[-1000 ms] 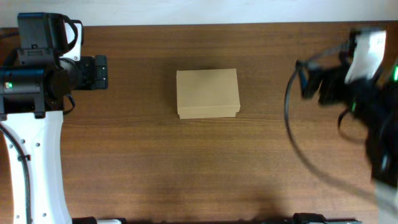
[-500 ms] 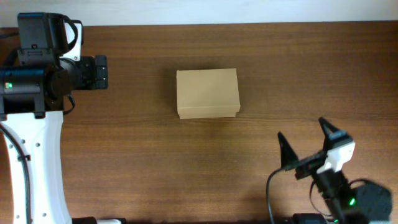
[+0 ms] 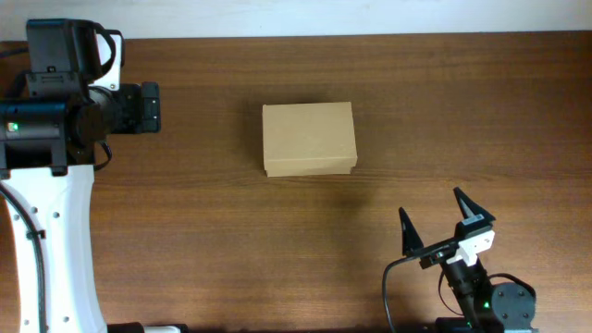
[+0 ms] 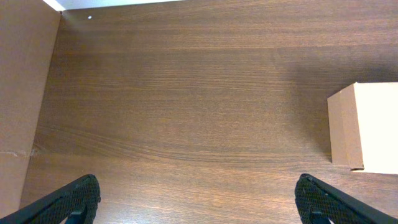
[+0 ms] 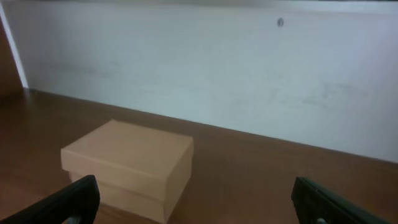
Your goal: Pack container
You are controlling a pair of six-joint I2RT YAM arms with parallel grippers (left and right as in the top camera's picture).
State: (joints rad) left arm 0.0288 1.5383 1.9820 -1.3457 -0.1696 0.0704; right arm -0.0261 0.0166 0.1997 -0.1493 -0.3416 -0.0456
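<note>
right gripper [image 3: 430,203] spread wide; container [image 3: 309,139] closed, contents hidden.

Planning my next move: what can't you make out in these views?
Box inside: it is shut, hidden in all views.
Box's right part: left wrist view, cut by frame edge.
Left tool fingers: only tips in left wrist view; overhead, dark and indistinct.
Right tool fingers: right wrist view, blurred, cut by bottom edge.

Dark wood-grain table [image 3: 277,240], pale wall [image 5: 249,81] behind, perhaps faintly marked
</note>
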